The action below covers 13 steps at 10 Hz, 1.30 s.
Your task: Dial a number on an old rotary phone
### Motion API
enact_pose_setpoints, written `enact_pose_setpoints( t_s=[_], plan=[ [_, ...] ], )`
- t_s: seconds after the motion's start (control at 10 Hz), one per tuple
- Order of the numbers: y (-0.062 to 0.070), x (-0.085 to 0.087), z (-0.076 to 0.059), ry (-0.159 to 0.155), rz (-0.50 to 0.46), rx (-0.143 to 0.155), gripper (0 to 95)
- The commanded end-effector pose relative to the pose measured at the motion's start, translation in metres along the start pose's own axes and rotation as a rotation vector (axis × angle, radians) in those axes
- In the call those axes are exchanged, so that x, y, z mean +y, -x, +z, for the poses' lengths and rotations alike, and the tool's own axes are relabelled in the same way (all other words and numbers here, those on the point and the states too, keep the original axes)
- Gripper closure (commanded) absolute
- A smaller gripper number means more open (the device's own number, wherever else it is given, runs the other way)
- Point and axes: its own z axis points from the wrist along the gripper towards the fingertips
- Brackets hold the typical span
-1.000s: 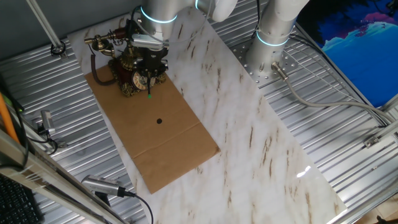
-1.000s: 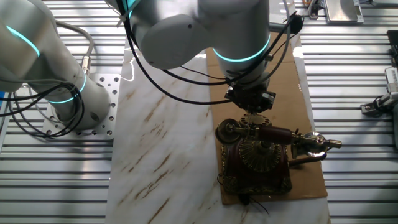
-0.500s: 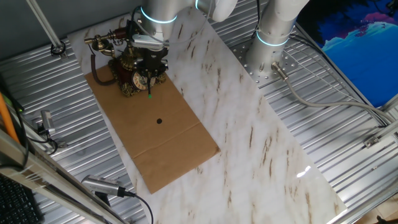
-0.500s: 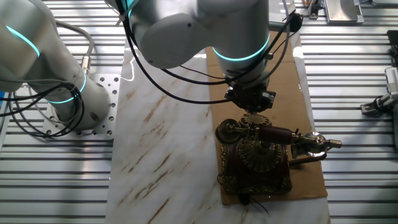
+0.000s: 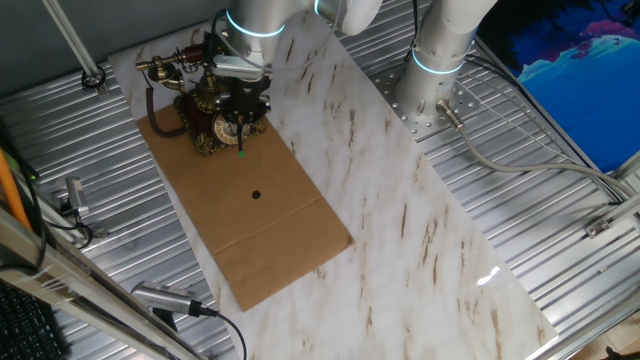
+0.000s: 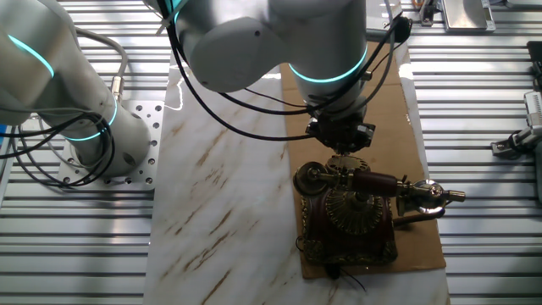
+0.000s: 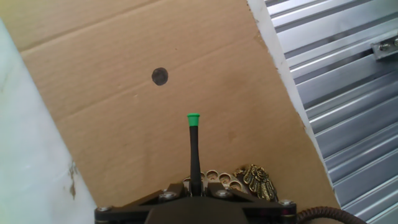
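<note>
Gripper [image 5: 240, 125] over rotary phone [image 5: 205, 120] dial

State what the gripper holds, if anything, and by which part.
The gripper holds a thin black stick with a green tip, clamped at its base end; the tip points out over the cardboard sheet, just past the phone's dial.

Even bright overhead lighting, shadows soft. Glare patches on marble slab [image 5: 420, 240] and ribbed metal table [image 6: 76, 246]. Fixed views sharp; hand view slightly soft at bottom edge, no motion blur.
</note>
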Motion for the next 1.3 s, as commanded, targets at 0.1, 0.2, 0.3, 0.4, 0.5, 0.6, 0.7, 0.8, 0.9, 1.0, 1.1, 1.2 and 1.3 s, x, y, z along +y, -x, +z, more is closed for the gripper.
enact_pose_setpoints(
  t_s=[0.1, 0.2, 0.3, 0.4, 0.5, 0.6, 0.7, 0.8, 0.9, 1.0, 1.1, 1.2, 1.3],
  plan=[
    [0.002, -0.003, -0.002, 0.006, -0.004, 0.001, 95.0],
    [0.003, -0.005, -0.002, 0.007, -0.010, 0.005, 95.0],
    [0.007, -0.010, -0.003, 0.007, -0.016, 0.005, 95.0],
    [0.008, -0.012, -0.003, 0.008, -0.015, 0.004, 95.0],
    [0.013, -0.016, -0.002, 0.010, -0.013, 0.003, 95.0],
    [0.018, -0.019, -0.001, 0.015, -0.007, 0.005, 95.0],
    [0.021, -0.021, -0.001, 0.018, -0.010, 0.006, 95.0],
    [0.025, -0.025, 0.000, 0.024, -0.024, 0.009, 95.0],
    [0.030, -0.029, 0.000, 0.028, -0.049, 0.008, 95.0],
    [0.035, -0.031, 0.001, 0.030, -0.062, 0.001, 95.0],
    [0.044, -0.033, 0.005, 0.035, -0.074, -0.014, 95.0],
    [0.053, -0.033, 0.011, 0.035, -0.081, -0.011, 95.0],
    [0.060, -0.032, 0.015, 0.038, -0.094, -0.012, 95.0]
  ],
)
